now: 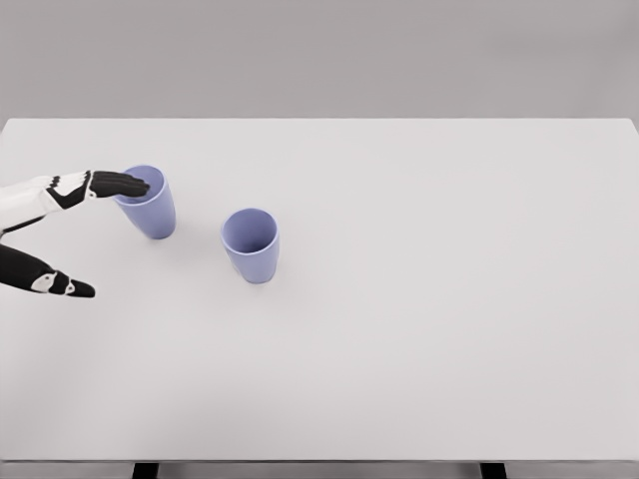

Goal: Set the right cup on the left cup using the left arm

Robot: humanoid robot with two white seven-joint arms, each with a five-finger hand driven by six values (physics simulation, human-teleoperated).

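Nearest, the left hand point(75, 235) has its fingers point(125, 184) spread, holding nothing, over the left cup point(150, 205). Just right of it on the worktop point(449, 299) stands the right cup point(251, 244): light, stiff, probably slick; grip its wall.

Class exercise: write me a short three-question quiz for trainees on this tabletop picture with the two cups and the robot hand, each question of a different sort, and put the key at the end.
1. True or false: the right cup is already stacked on the left cup.
2. Multiple choice: where are the left hand's fingers? A) spread wide, with the upper fingertips at the left cup's rim; B) closed round the right cup; C) flat on the table's far right.
3. Fill in: both cups stand ____ with their openings up.

Key: 1 false, they stand apart; 2 A; 3 upright.
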